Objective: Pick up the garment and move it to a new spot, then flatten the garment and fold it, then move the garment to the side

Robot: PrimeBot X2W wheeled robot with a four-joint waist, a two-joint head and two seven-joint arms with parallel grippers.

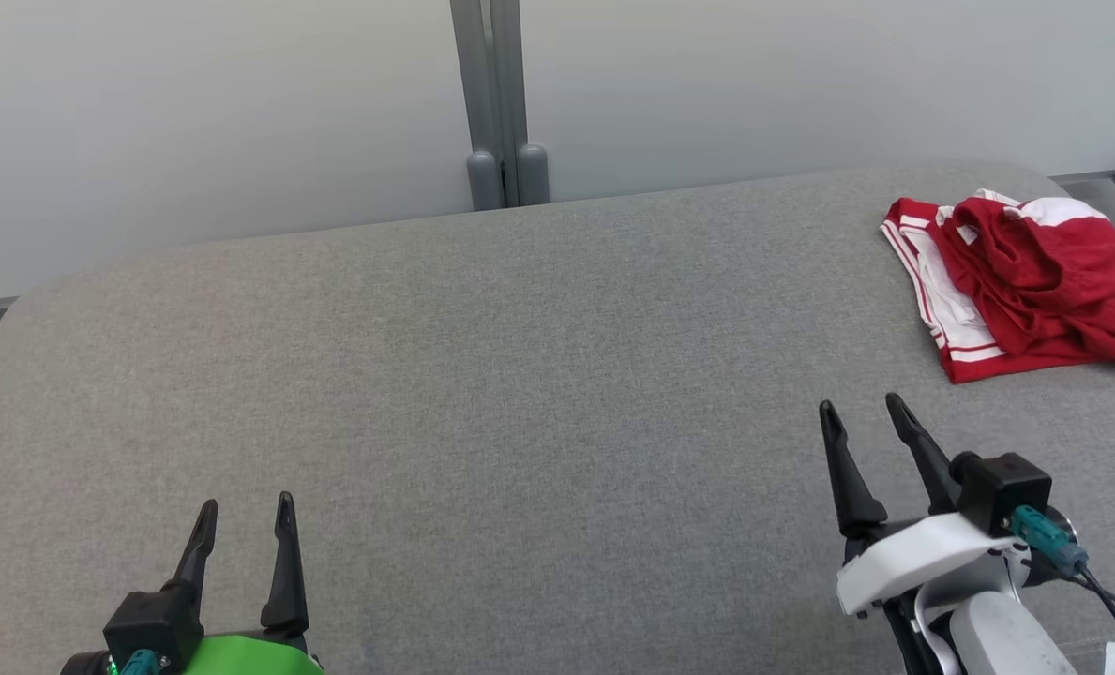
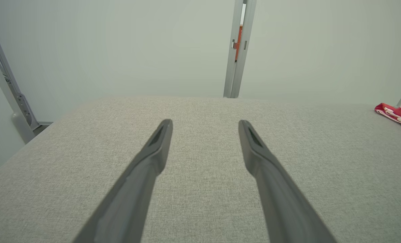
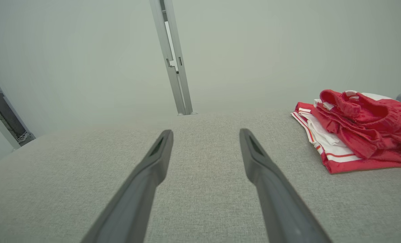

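Looking down from the head, the grey fabric bench (image 1: 519, 375) reaches back to a pale wall, where a grey post (image 1: 499, 103) stands behind its far edge. The red-and-white garment (image 1: 1035, 272) lies crumpled on the bench well to the right of the post, near the far right corner. Its right end is cut off by the picture's edge. The left gripper (image 1: 246, 502) hangs at the near side, left of the post, with its jaws released and bare. The right gripper (image 1: 862, 404) is right of the post and near the garment but apart from it, jaws also spread and bare, with plain bench cloth between the two.

Along the left wrist, the left gripper (image 2: 205, 122) points at the post (image 2: 237, 50), its fingers wide apart over the bench (image 2: 35, 189). The garment (image 2: 397, 114) shows as a red sliver far right of the post, mostly cut off. A grey frame (image 2: 4, 84) leans far left of the post.

Along the right wrist, the right gripper (image 3: 205, 131) is spread just right of the post (image 3: 173, 60). The garment (image 3: 362, 131) lies further right, a red bunched layer with a gathered hem over a white, red-striped layer. How many pieces it is cannot be told.
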